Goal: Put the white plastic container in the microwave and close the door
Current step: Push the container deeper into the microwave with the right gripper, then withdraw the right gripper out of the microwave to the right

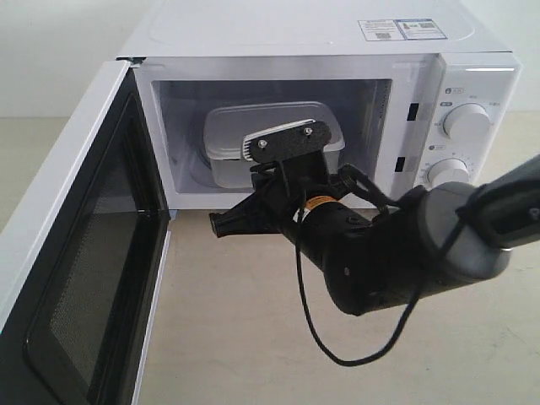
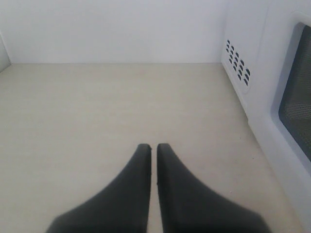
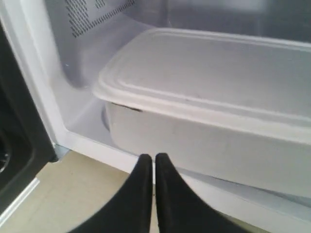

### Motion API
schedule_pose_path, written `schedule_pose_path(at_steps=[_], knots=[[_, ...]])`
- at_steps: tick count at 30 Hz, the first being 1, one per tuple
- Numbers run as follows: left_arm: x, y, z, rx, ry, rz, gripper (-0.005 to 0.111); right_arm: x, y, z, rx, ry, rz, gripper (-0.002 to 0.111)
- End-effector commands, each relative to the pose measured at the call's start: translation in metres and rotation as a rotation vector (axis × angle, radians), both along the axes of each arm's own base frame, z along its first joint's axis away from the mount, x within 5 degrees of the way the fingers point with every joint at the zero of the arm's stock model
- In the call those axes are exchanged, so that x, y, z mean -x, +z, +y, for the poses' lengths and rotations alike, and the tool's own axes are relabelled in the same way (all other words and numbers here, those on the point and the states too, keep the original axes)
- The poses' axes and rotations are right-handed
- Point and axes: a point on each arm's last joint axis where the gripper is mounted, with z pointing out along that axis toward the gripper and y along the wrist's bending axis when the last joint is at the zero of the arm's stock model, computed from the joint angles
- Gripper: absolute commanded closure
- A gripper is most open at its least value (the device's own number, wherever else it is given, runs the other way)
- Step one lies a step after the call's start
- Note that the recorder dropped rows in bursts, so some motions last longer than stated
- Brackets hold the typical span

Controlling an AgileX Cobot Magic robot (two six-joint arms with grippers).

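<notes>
**Container sitting inside, door hanging open**

The white plastic container (image 3: 218, 82) is resting lidded in the microwave (image 1: 295, 34) cavity. The right gripper (image 3: 154, 158) is hovering at the sill, fingers pressed together, empty. The left gripper (image 2: 153, 146) is likewise closed on nothing, near the door (image 1: 76, 253). The box is looking light, smooth and flexible, so its lipped rim would probably be the safest place to grasp.

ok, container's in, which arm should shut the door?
Left, probably. The left gripper, shut, sits outside the open door, beside its outer face, so it could push it closed. The right gripper is at the microwave's opening by the container, in the door's swing path.
</notes>
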Motion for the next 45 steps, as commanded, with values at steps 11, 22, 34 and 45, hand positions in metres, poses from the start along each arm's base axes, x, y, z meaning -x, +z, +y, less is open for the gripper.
schedule_pose_path(at_steps=[11,22,34,45], knots=[[0.0,-0.001,0.0,0.015,0.007,0.0,0.102,-0.044,-0.005,0.0,-0.058,-0.142,0.006,0.108],[0.0,-0.001,0.0,0.015,0.007,0.0,0.102,-0.07,0.001,0.007,-0.08,-0.145,0.029,0.108],[0.0,-0.001,0.0,0.015,0.007,0.0,0.102,-0.059,0.005,0.002,-0.119,-0.197,0.134,0.108],[0.0,-0.001,0.0,0.015,0.007,0.0,0.102,0.021,0.019,-0.022,-0.124,-0.156,0.309,0.108]])
